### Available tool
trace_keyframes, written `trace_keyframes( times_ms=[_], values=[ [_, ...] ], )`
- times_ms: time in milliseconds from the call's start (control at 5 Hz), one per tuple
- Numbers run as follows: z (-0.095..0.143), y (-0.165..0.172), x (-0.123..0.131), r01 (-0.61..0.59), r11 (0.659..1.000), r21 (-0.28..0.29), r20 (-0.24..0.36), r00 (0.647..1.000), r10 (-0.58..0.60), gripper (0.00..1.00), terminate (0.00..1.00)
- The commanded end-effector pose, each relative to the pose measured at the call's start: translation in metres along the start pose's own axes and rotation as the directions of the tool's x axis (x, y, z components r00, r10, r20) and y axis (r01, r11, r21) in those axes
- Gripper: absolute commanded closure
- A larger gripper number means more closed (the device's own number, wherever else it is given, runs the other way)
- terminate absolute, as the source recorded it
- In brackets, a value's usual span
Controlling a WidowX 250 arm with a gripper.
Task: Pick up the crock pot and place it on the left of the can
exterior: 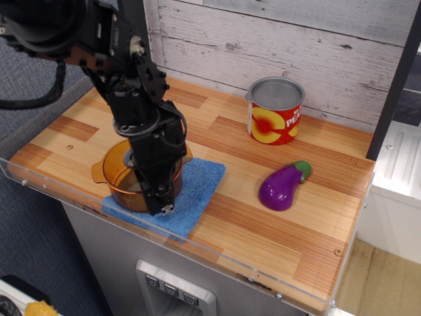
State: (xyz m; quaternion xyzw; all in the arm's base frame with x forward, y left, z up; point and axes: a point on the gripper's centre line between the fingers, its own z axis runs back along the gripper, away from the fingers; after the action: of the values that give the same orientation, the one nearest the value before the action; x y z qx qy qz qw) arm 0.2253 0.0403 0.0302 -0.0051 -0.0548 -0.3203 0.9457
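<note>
Listing item one: crock pot, amber, translucent, two small side handles, seated on blue cloth at the counter's front left. Judged rigid, smooth, likely slippery and breakable; best taken by the rim wall, one finger inside, one outside. Gripper is lowered at the pot's near-right rim; jaw spread cannot be told. Can stands well apart at back right, eggplant in front of it.
</note>
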Motion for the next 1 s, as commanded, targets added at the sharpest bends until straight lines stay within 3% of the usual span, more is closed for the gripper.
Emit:
trace_keyframes(
  times_ms=[0,400,800],
  values=[
    [0.043,0.005,-0.006,-0.009,0.997,0.07,0.059,0.998,0.005,1.0,0.0],
    [0.081,0.015,-0.004,-0.068,0.989,0.133,0.075,0.995,0.059,1.0,0.0],
    [0.076,0.05,0.018,-0.054,0.98,0.19,0.05,0.998,0.045,1.0,0.0]
  ],
)
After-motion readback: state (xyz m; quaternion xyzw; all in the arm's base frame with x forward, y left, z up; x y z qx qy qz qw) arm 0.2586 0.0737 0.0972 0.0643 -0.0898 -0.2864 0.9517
